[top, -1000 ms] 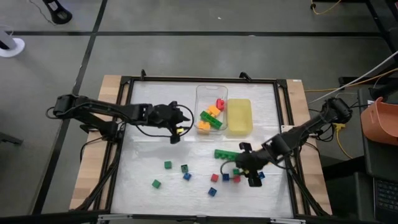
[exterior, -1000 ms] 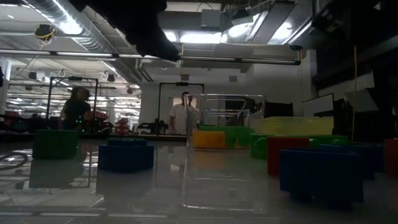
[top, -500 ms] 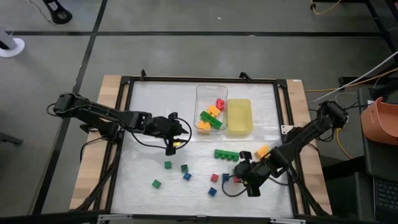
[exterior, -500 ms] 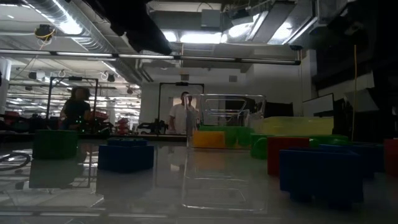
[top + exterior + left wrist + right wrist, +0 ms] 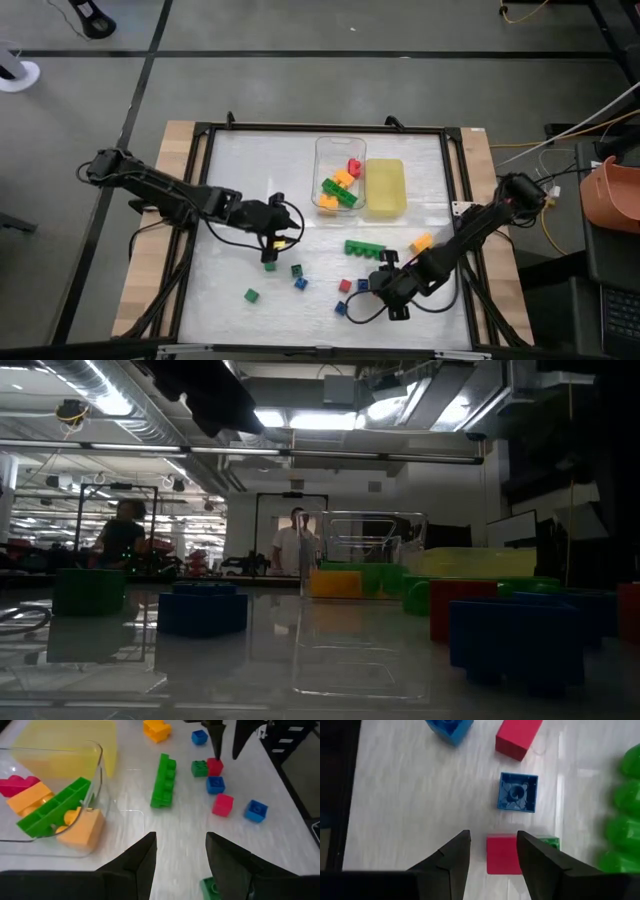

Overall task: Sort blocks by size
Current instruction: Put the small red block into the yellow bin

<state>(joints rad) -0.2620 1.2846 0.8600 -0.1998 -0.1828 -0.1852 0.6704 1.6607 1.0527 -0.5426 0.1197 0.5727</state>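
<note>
Small cubes in green (image 5: 270, 265), blue (image 5: 300, 283) and red (image 5: 344, 286) lie scattered on the near half of the white table. A long green bar (image 5: 363, 247) and an orange block (image 5: 421, 242) lie past them. My right gripper (image 5: 376, 287) is open just above a red cube (image 5: 502, 852), one finger on each side of it. A blue cube (image 5: 517, 792) lies just beyond. My left gripper (image 5: 278, 236) is open and empty over the table's middle left, with a green cube (image 5: 210, 887) close by its finger.
A clear tray (image 5: 322, 160) at the far middle holds a green bar (image 5: 52, 810) and orange (image 5: 80, 830) and red (image 5: 15, 785) pieces. A yellow tray (image 5: 385, 187) stands against its right side. People stand in the room behind the table (image 5: 297, 540).
My left gripper has gone toward the table's near edge, away from the clear tray and close to the green cubes. My right gripper has come down lower, over the group of red and blue cubes. The blocks have stayed where they were.
</note>
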